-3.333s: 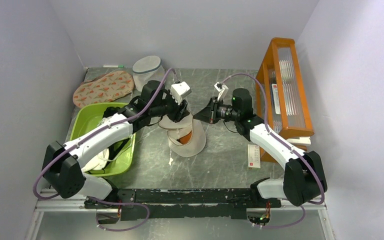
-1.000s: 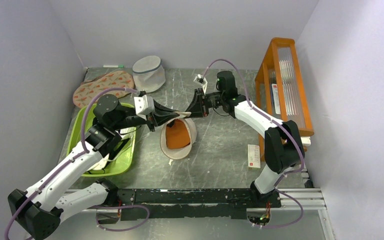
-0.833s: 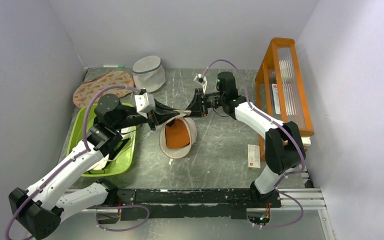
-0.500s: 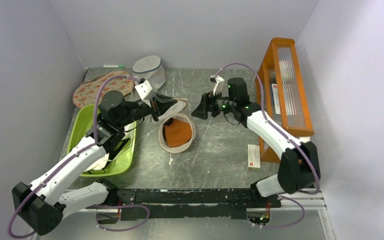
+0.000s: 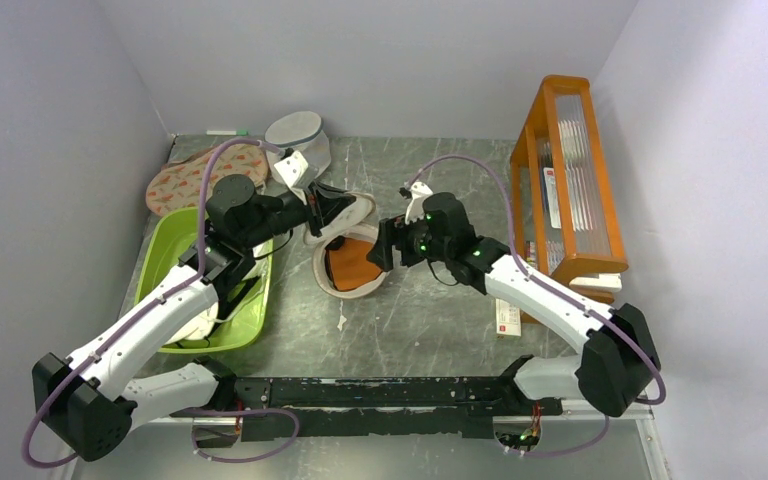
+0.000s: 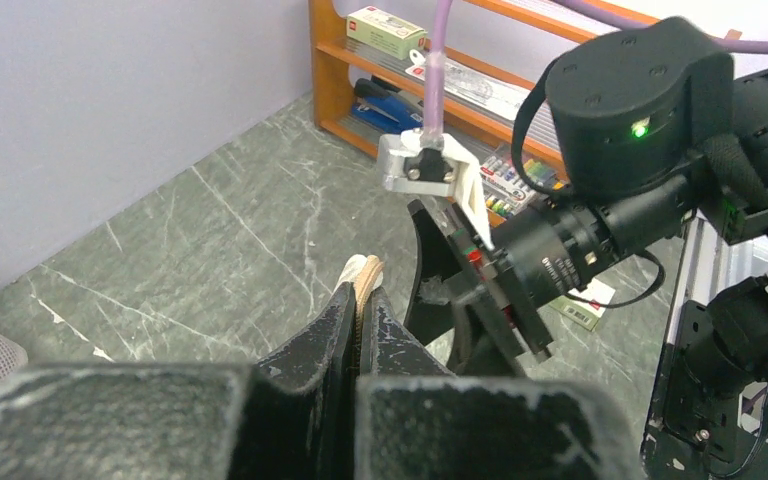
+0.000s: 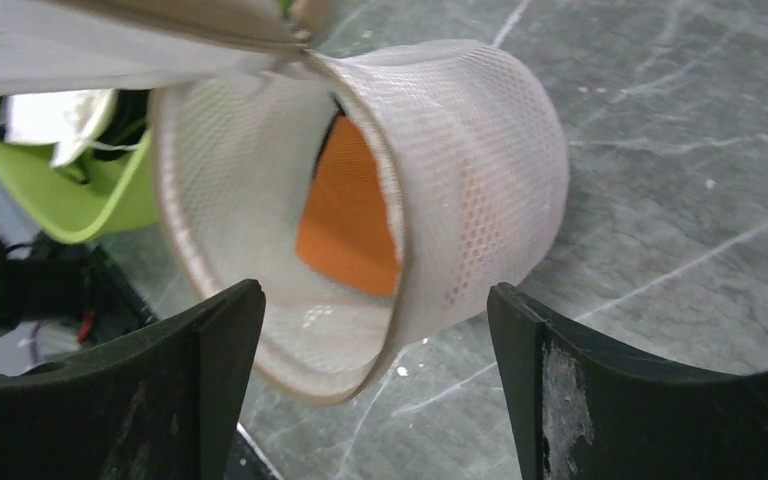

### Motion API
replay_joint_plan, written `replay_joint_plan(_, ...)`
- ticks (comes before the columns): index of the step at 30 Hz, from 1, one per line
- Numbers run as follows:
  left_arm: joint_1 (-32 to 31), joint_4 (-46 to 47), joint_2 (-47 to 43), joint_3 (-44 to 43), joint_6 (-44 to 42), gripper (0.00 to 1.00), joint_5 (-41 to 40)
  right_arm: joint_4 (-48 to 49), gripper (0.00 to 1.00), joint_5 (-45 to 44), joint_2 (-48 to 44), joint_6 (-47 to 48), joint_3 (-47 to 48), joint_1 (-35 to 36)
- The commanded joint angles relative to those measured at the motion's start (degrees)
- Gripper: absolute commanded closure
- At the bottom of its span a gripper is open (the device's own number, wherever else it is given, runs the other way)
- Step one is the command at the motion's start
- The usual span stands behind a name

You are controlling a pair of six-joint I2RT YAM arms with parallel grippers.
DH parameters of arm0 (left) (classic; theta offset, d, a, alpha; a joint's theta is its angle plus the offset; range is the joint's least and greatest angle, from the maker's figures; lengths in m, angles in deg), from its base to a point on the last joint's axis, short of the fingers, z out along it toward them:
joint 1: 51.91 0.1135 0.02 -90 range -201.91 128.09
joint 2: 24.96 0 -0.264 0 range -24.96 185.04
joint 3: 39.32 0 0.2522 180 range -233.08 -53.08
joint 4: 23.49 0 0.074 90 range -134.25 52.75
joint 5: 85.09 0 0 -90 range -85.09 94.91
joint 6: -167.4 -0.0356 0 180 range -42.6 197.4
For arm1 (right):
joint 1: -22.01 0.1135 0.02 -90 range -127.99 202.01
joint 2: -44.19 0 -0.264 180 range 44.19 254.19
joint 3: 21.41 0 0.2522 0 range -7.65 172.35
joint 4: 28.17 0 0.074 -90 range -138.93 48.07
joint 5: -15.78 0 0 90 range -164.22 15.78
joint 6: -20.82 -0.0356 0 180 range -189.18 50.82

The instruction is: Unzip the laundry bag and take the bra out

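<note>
The cream mesh laundry bag (image 5: 358,290) lies unzipped mid-table, its mouth gaping. Inside it sits the orange bra (image 5: 348,266). My left gripper (image 5: 322,218) is shut on the bag's lid flap (image 5: 352,209) and holds it up and back; in the left wrist view the beige zip rim (image 6: 365,272) sticks out between the shut fingers (image 6: 340,315). My right gripper (image 5: 385,250) hovers open just right of the mouth. In the right wrist view its fingers (image 7: 215,335) stand wide apart before the bag (image 7: 480,150) and the bra (image 7: 345,215), touching neither.
A green bin (image 5: 165,250) with white items sits at the left. Behind it lie a flat oval with orange pattern (image 5: 190,178) and a greyish mesh cylinder (image 5: 295,135). An orange rack (image 5: 570,170) lines the right side, a small card (image 5: 506,315) before it.
My right gripper let go of the bag's rim, opened, and swung down to the right edge of the mouth. The left gripper pulled the flap back and left, widening the opening.
</note>
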Motion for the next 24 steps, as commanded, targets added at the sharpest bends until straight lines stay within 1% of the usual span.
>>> replay_joint_plan(1,0.49,0.31,0.2,-2.1,0.74,0.93,-1.72,0.39,0.21,-12.89,2.33,-2.22,1.42,1.35)
replay_joint_plan(5,0.57,1.65,-0.37,-0.95,2.35,0.93,-2.23,4.7,0.32,-6.13,2.44,-1.98,-1.2,1.31)
replay_joint_plan(8,0.75,2.28,0.21,-0.97,3.97,0.93,-1.21,6.61,0.45,-3.82,3.32,-2.32,-2.94,1.38)
replay_joint_plan(9,0.76,2.16,0.42,-1.18,4.17,0.93,-0.67,5.88,0.52,-4.14,4.0,-2.06,-2.36,1.36)
replay_joint_plan(12,0.9,1.62,0.84,-1.63,4.16,0.93,-0.69,1.9,0.78,-6.6,5.47,-1.56,-0.44,1.35)
replay_joint_plan(13,1.04,1.01,0.84,-1.85,4.22,0.93,-1.2,1.26,0.82,-7.01,5.33,-1.41,-0.46,1.29)
replay_joint_plan(16,1.74,-1.66,1.29,-3.45,5.35,0.93,-2.56,1.46,0.91,-7.04,3.61,-0.42,-2.26,1.29)
replay_joint_plan(18,2.47,-2.91,2.31,-4.8,7.52,0.93,-1.44,0.8,0.99,-6.84,2.64,0.72,-2.71,1.27)
replay_joint_plan(22,2.99,-7.86,7.57,-10.9,12.63,0.93,5.43,-2.14,1.0,-5.09,1.21,3.13,-1.68,1.27)
replay_joint_plan(24,3.3,-10.02,9.83,-12.61,17.95,0.93,9.59,-5.33,1.0,-4.24,0.77,3.4,0.08,1.27)
